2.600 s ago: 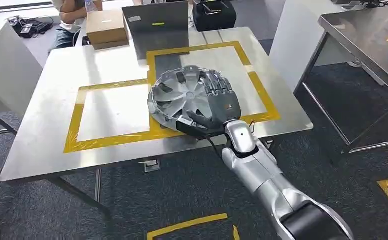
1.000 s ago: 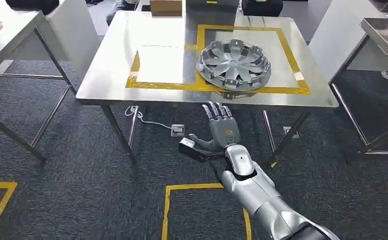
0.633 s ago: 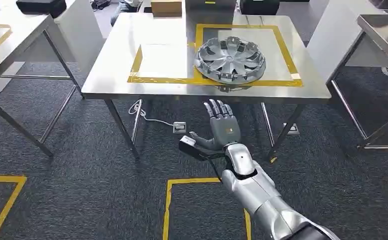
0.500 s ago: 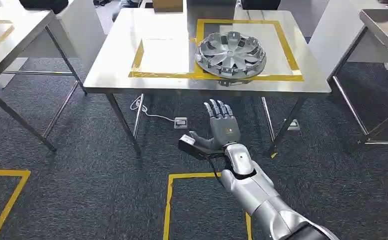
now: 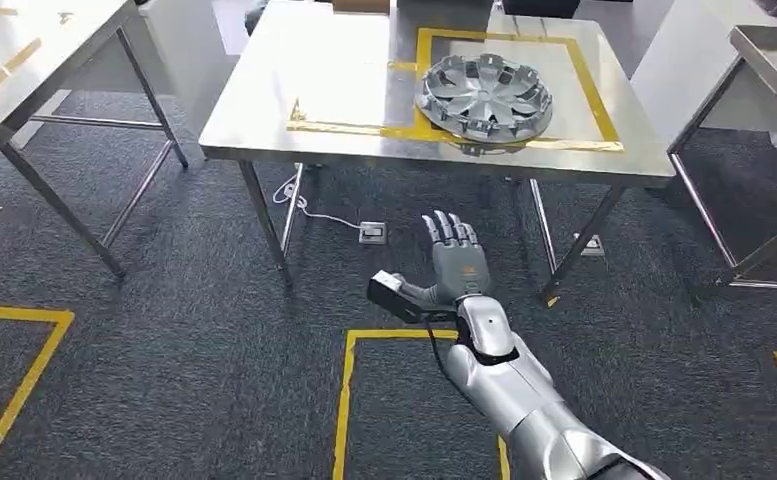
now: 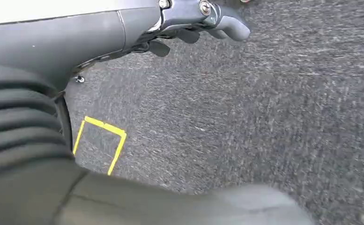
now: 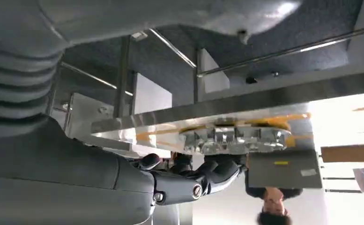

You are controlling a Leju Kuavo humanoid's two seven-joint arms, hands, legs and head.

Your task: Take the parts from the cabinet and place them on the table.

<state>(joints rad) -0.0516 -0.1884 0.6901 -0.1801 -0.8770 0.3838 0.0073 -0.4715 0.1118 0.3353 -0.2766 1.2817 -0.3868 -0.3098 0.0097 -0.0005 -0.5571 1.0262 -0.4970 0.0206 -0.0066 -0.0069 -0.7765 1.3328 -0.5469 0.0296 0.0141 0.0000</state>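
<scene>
A silver hubcap (image 5: pixel 484 97) lies flat on the steel table (image 5: pixel 314 90), inside the right-hand yellow tape frame near the table's front edge. My right hand (image 5: pixel 454 260) hangs in front of the table and higher than its top, fingers spread, holding nothing, well apart from the hubcap. In the right wrist view the same hand (image 7: pixel 194 173) shows spread fingers, with the hubcap (image 7: pixel 234 136) on the table beyond it. In the left wrist view my left hand (image 6: pixel 203 16) hangs over the carpet with loose fingers and nothing in it.
Another steel table (image 5: pixel 24 50) stands to the left and one more (image 5: pixel 774 60) to the right. A floor socket with a cable (image 5: pixel 372 233) lies under the table. Yellow tape squares (image 5: pixel 349 400) mark the carpet. A person (image 7: pixel 269 206) sits beyond the table.
My right hand has let go of the hubcap and drawn back past the table's front edge. The camera has moved back and shifted; the hubcap stays on the table.
</scene>
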